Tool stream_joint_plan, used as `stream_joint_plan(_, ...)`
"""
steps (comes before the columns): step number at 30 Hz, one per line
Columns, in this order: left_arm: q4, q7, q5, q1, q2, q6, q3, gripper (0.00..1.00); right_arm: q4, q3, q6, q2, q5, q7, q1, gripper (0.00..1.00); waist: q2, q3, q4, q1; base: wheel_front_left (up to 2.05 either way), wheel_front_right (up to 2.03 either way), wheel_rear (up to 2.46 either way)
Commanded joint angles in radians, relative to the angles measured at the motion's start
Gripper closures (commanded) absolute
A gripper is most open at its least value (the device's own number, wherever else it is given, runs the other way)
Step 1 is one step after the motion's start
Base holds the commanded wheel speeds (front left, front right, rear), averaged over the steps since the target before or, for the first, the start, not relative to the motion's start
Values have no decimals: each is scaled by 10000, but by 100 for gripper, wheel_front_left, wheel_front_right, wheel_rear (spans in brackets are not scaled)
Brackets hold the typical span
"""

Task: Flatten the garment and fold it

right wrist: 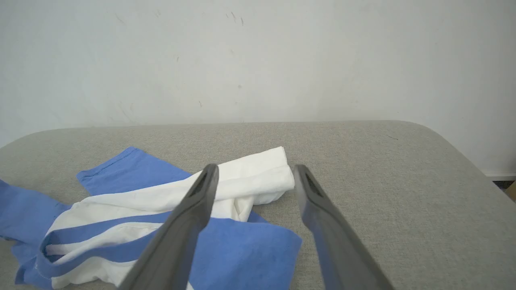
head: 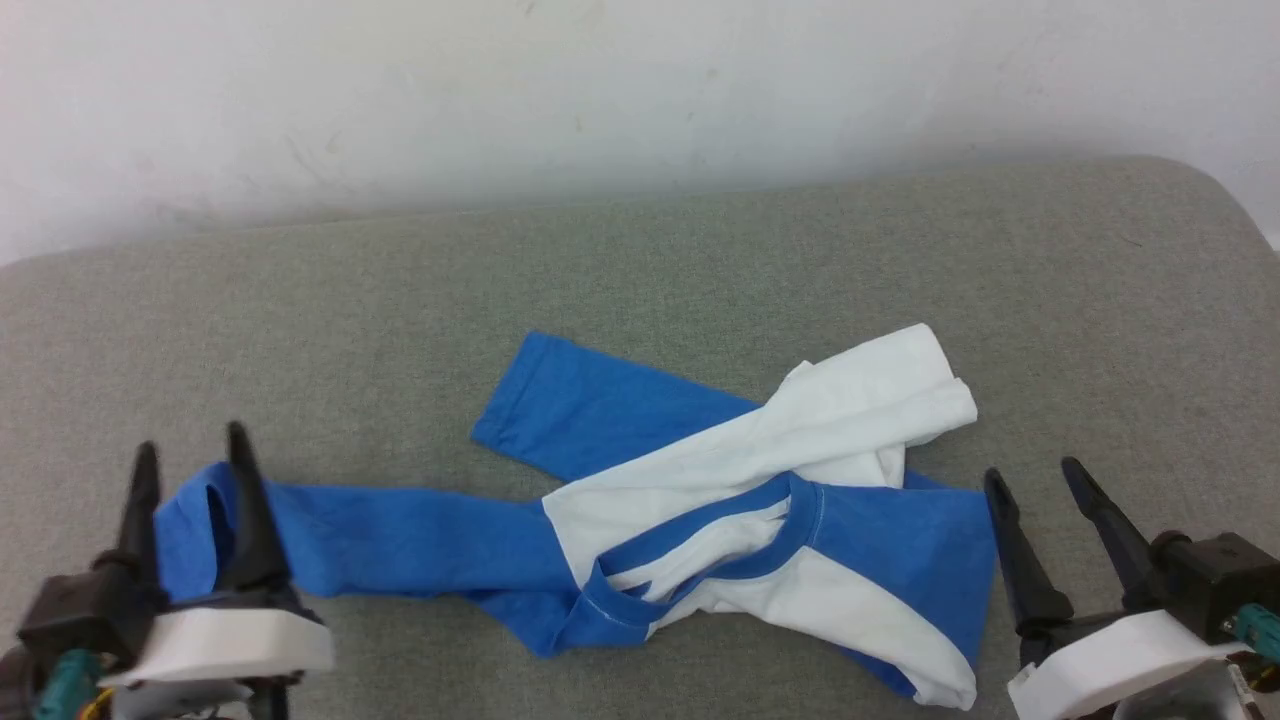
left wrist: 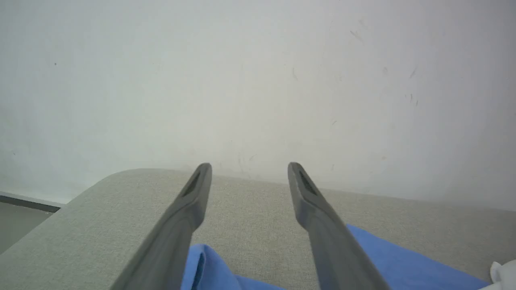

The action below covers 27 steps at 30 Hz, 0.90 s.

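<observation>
– Garment first: where does it lie?

– The garment (head: 700, 470) lies crumpled on the grey padded surface (head: 400, 290), nearer the front edge than the white wall (head: 640, 90) behind. It is not flat. The white body is bunched and twisted, with one white end (head: 880, 390) pushed out toward the far right.

– And the sleeves?

– One long blue sleeve (head: 400, 540) runs straight out to the robot's left. The other sleeve (head: 580, 400) angles away toward the far left from under the white cloth. The blue neckband (head: 610, 610) gapes open near the front, with white and blue layers showing through it.

– How does the left gripper stand?

– The left gripper (head: 191, 437) is over the cuff (head: 190, 540) of the long sleeve, its fingers spread wide. In the left wrist view blue cloth (left wrist: 383, 262) lies low between the fingers, and there is only bare surface between the tips. Nothing is pinched. Whether the fingers touch the cuff I cannot tell.

– The right one?

– The right gripper (head: 1030, 468) is also spread wide and holds nothing. It sits just beside the garment's right edge, by the blue shoulder panel. In the right wrist view one finger crosses in front of the garment (right wrist: 242, 249) and the other is over bare grey surface (right wrist: 383, 169).
</observation>
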Motion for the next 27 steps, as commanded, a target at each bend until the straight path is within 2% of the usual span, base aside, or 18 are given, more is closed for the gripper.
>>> stream_joint_plan(1, -171, -84, 237, -142, -85, -129, -161, 0, -3, -85, -9, 13, 51, 48, 93, 0, 0, -44, -26, 1, 0, 0, 0)
stream_joint_plan(6, -392, -119, 771, 59, -391, -431, -811, 0, 311, -335, -9, -81, 250, 283, -18, 0, 0, -64, -76, 1, 0, 0, 0)
stream_joint_plan(10, -252, -125, 982, 329, -694, -515, -1283, 0, 869, -452, -9, -344, 496, 482, -386, 0, 0, 13, -57, 1, 0, 0, 0)
stream_joint_plan(16, -34, -130, 1074, 322, -1121, -624, -1437, 0, 2444, -562, -9, -920, 1088, 970, -1771, 0, 0, 293, 156, 1, 0, 0, 0)
stream_joint_plan(20, 2, -131, 1228, 27, -1372, -806, -1434, 0, 3914, -85, -9, -1396, 1721, 1551, -3156, 0, 0, 586, 402, 1, 0, 0, 0)
stream_joint_plan(27, 168, -132, 1464, -343, -1847, -1134, -1256, 0, 6381, 1322, -9, -2080, 3271, 2824, -5180, 0, 0, 1016, 851, 1, 0, 0, 0)
